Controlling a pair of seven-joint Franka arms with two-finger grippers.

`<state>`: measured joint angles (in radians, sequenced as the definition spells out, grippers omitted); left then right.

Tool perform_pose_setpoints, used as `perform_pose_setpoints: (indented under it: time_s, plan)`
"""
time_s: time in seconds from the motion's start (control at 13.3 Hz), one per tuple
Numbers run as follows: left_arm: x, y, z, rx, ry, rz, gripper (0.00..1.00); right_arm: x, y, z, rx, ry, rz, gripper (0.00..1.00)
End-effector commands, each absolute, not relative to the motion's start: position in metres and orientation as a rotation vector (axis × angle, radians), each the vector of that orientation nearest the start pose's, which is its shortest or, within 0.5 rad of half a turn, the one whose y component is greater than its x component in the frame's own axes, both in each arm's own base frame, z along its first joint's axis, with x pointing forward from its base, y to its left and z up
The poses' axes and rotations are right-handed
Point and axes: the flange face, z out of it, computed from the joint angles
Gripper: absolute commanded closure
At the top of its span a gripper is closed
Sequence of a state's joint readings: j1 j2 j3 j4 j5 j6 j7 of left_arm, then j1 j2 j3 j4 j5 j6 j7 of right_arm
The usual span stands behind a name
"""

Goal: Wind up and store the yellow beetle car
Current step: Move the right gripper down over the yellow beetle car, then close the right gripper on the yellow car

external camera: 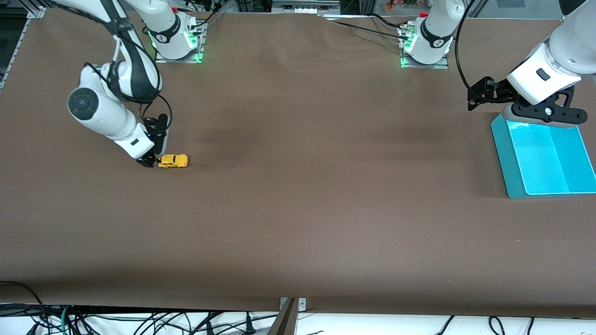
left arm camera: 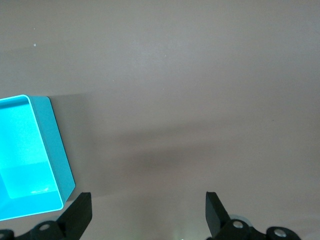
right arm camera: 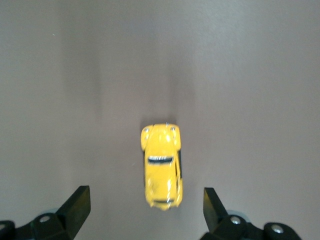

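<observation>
Right claw point(right arm camera: 142, 212), open, is still moving toward the car point(external camera: 173, 161) on the counter point(external camera: 298, 209). Left claw point(left arm camera: 149, 215), open, waits over the bin point(external camera: 545, 158). Winding and storing remain.

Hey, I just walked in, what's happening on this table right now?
The right arm has its tool above the table, open, still moving toward the yellow beetle car, which sits on the brown table ungrasped. The left arm's tool waits open high above the empty turquoise bin at its end of the table.
</observation>
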<state>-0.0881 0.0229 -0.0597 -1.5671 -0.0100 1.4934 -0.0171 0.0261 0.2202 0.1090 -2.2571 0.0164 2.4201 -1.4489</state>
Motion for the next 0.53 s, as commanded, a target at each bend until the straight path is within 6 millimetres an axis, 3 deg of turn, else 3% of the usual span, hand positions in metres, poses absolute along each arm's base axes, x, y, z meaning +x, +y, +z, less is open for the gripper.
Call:
perform_pose_setpoints:
  time_s: [0.0, 0.3, 0.45]
  plan:
    - [0.548, -0.083, 0.613, -3.140, 0.194, 0.144, 0.00, 0.531, 0.075, 0.236, -2.108, -2.243, -0.005, 0.00]
    - [0.547, -0.085, 0.613, -3.139, 0.196, 0.146, 0.00, 0.522, 0.060, 0.220, -2.086, -2.276, -0.028, 0.01]
    - [0.547, -0.084, 0.613, -3.140, 0.194, 0.146, 0.00, 0.522, 0.055, 0.213, -2.089, -2.274, -0.032, 0.06]
